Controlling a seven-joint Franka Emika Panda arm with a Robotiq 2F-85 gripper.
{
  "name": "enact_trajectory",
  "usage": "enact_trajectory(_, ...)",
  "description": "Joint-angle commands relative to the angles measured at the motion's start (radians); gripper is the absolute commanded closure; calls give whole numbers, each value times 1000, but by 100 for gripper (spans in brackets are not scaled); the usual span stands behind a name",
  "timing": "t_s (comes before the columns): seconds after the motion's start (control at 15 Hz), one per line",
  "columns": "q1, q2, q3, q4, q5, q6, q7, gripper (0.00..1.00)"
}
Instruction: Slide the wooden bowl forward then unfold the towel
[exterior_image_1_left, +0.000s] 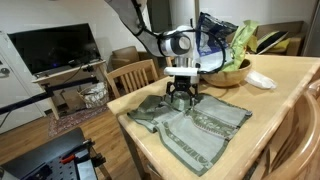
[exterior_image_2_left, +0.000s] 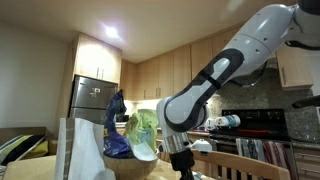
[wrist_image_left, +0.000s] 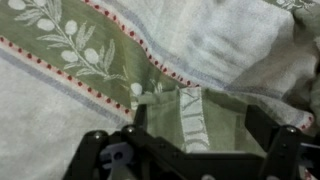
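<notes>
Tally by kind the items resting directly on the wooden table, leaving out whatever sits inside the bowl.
Towel: 1
Wooden bowl: 1
White bag: 1
Total: 3

The towel (exterior_image_1_left: 190, 125), grey-green with paler stripes, lies rumpled and partly folded on the table (exterior_image_1_left: 285, 100). In the wrist view its green stripes carry pale olive sprigs edged with red dots. The bowl (exterior_image_1_left: 236, 72), shallow brown wood and heaped full, stands upright at the towel's 1 o'clock, just beside it.
</notes>
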Motion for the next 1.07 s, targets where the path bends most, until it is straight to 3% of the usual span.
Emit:
enact_trajectory(0.0, -3, 14, 4, 30, 15, -29, -34, 0)
enact_trajectory(1.0, 7, 41, -16, 80, -4, 18, -15, 0)
